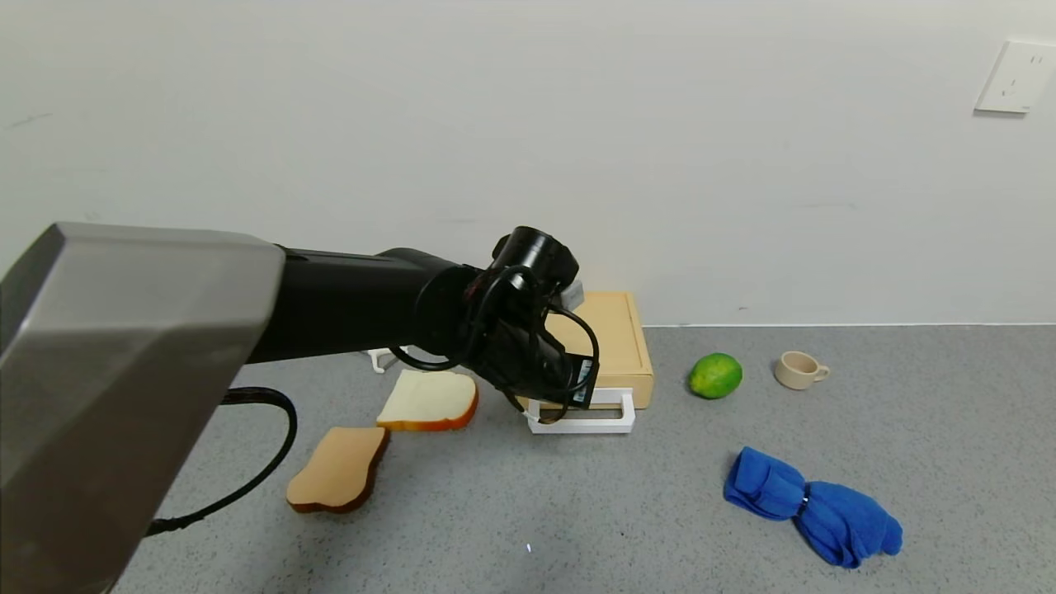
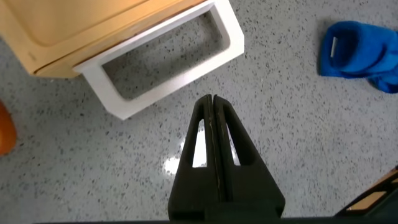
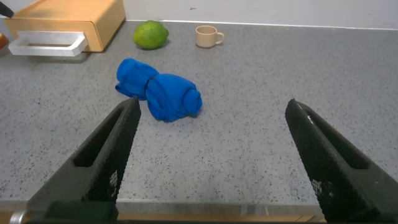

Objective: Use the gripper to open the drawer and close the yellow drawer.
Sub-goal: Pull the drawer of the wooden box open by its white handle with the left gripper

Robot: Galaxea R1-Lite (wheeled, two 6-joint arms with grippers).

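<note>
Left claw (image 2: 212,106) pinched together, just short of drawer handle (image 2: 163,61).

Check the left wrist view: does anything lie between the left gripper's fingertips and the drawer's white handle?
Nothing. Only bare speckled countertop separates the shut left gripper from the white handle, as the left wrist view shows.

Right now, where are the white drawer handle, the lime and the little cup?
White rectangular loop handle (image 1: 582,426), head view, front bar.
Round green lime (image 1: 715,375), head view, middle of the fruit.
Small beige ceramic cup (image 1: 797,370), head view, its side wall.
</note>
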